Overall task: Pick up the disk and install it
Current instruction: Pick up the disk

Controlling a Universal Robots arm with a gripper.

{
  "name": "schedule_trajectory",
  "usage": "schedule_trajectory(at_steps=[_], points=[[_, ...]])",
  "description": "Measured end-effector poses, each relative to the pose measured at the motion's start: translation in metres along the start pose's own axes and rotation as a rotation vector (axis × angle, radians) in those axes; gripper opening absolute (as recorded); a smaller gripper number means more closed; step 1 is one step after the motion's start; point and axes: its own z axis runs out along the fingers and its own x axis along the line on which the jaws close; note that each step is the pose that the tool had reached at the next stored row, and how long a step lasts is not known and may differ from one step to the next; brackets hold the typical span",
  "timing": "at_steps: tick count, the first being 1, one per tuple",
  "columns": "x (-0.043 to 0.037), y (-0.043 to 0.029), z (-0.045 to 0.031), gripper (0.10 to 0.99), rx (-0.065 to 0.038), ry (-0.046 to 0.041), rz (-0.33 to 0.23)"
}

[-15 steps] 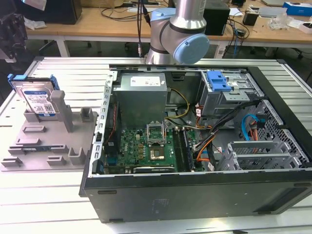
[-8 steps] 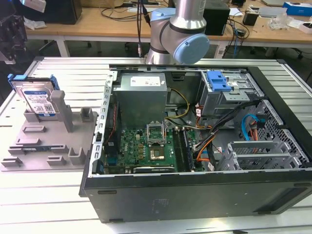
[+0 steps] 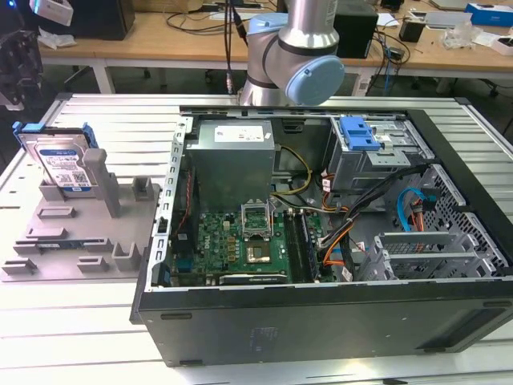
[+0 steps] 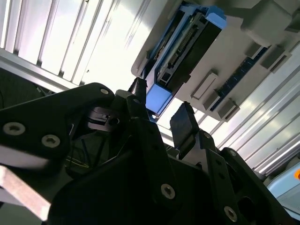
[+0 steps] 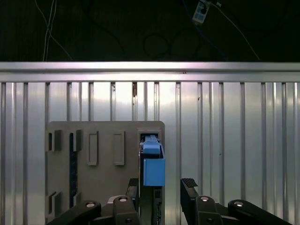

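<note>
I see the disk (image 3: 62,163) standing upright in the grey holder (image 3: 76,241) — so its blue edge is free for grabbing. My claw (image 5: 160,183) hangs spread over that edge, pinching nothing.

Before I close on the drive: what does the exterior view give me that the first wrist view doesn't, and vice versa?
Exterior view: the open computer case, a blue clip at its drive bay, and the arm behind it. First wrist view: the gripper, open, with the disk seen edge-on between its fingers. Both: the disk standing upright in the grey holder on the slatted table.
</note>
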Motion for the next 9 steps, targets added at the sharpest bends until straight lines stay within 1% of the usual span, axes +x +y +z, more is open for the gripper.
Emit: schedule_trajectory(at_steps=[2,6,9], points=[[0.0003,0.0003,0.0015,0.482,0.000,0.0000,-0.002],[0.0008,0.0018,0.0081,0.482,0.000,0.0002,-0.007],[0.0009,0.0032,0.0110,0.482,0.000,0.0004,-0.012]])
